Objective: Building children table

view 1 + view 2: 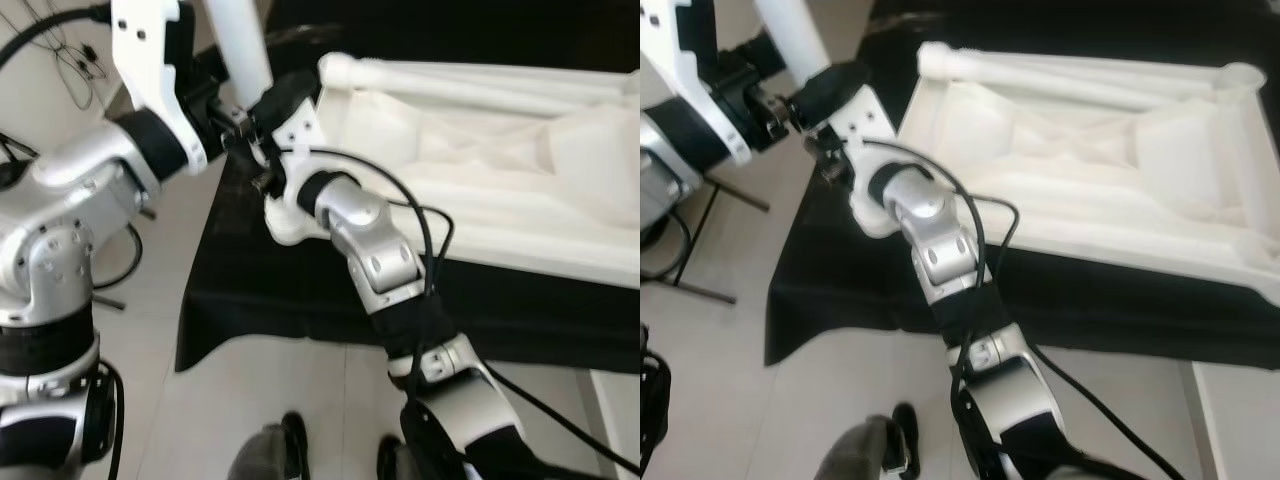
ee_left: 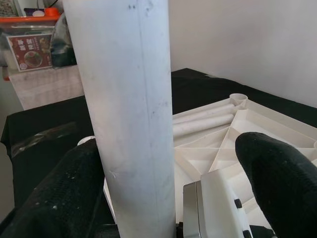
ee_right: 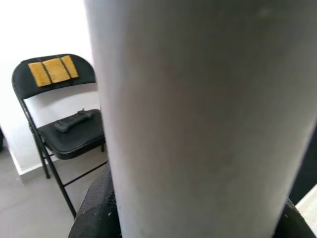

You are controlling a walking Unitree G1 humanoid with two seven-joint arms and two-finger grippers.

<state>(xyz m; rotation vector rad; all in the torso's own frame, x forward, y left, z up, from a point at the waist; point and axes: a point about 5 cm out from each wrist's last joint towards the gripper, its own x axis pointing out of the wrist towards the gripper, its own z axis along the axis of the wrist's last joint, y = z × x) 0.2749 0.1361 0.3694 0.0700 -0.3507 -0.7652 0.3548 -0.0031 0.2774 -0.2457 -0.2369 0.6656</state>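
Now | white table leg (image 1: 240,45) upright off the upturned tabletop's (image 1: 1080,170) corner, above black cloth (image 1: 250,290) | left gripper (image 2: 168,173) spread around leg — one pad touching | right gripper (image 1: 268,105) clenched on leg | risk: tilt or slip if hand-off loosens — misses socket

White leg tube (image 2: 126,114) upright beside upturned tabletop (image 1: 1090,170).
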